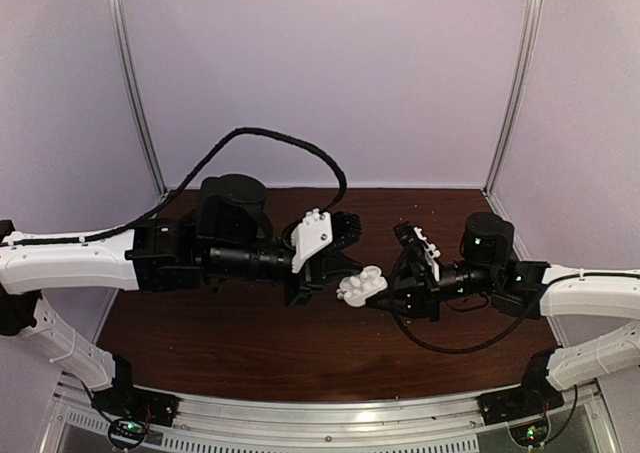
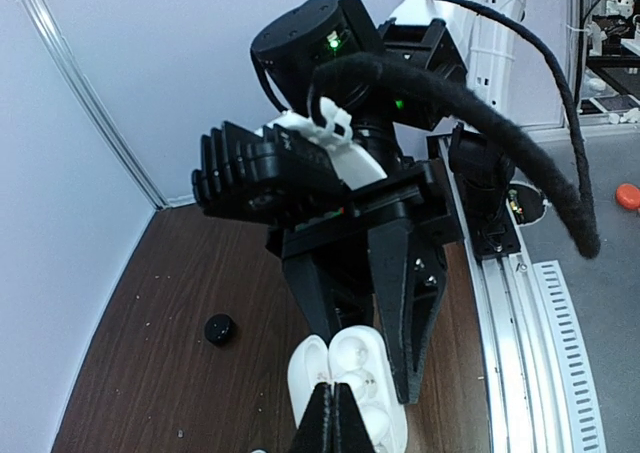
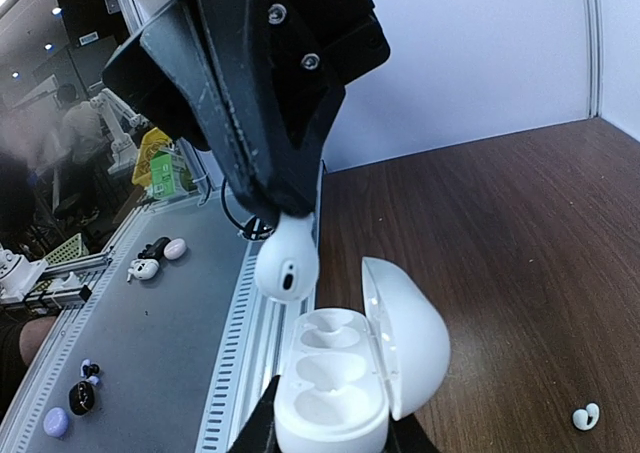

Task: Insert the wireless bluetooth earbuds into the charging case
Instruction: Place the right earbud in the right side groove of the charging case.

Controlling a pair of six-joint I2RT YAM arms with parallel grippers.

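Both arms meet mid-table. The charging case (image 3: pixel 330 373) sits between the right gripper's (image 3: pixel 335 435) fingers, with its lid swung open to one side. One earbud (image 3: pixel 287 265) hangs from the left gripper's (image 2: pixel 331 413) tips just above the case's wells, not in them. A second earbud (image 3: pixel 583 416) lies on the table (image 3: pixel 520 273), well off on the lid side. A round puck (image 2: pixel 219 329) lies on the table too, apart from the case.

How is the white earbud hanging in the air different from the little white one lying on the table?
The hanging earbud is pinched in the left gripper, right above the open case; the lying earbud rests loose on the table, off to the side. The hanging earbud looks bigger than the lying earbud, probably only because it is nearer the camera. Both are white and shiny, and neither is in the case yet.
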